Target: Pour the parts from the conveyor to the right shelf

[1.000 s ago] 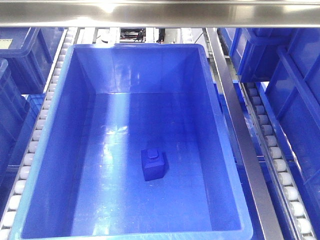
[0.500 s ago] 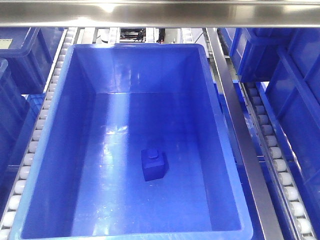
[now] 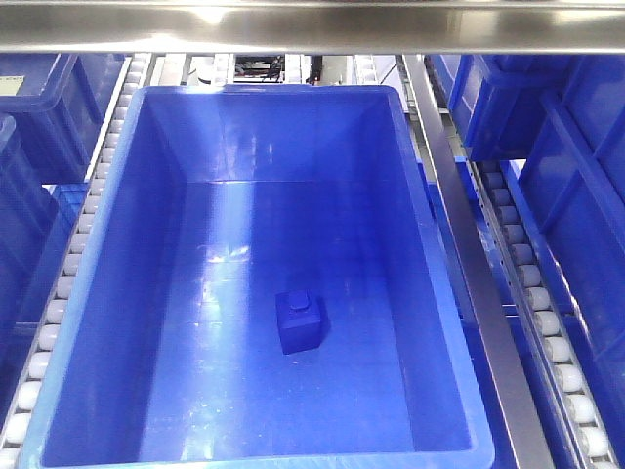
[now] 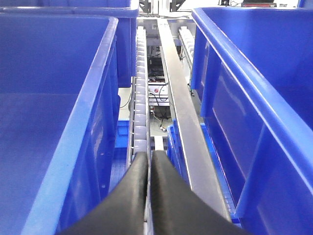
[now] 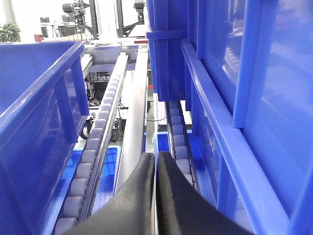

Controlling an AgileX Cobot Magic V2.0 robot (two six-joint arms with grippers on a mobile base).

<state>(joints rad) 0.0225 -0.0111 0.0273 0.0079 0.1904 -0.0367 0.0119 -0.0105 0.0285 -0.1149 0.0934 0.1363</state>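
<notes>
One part (image 3: 300, 321), a small blue block with a short round knob on top, lies alone on the floor of a large blue bin (image 3: 98, 293), slightly below the bin's middle in the front view, clear of all four walls. Bin: open-topped, glossy, rectangular, seated on the right shelf (image 3: 459, 244), whose rails of small white rollers (image 3: 61, 293) run along both of its long sides. Steel crossbar (image 3: 312, 24): spans the top of the front view. Further blue bins (image 3: 576, 166): stand to either side, left and right, partly out of frame.

Left claw (image 4: 149, 169): black fingers pressed together with only a thin seam between them, nothing held; it points along a roller rail and a steel strip, in the gap between two blue bins.

Right claw (image 5: 155, 169): black fingers likewise closed tip to tip, nothing between them; it points down a lane of grey rollers beside a steel rail, with blue bin walls on both sides.

Neither claw touches the part, which shows in the front view only.
</notes>
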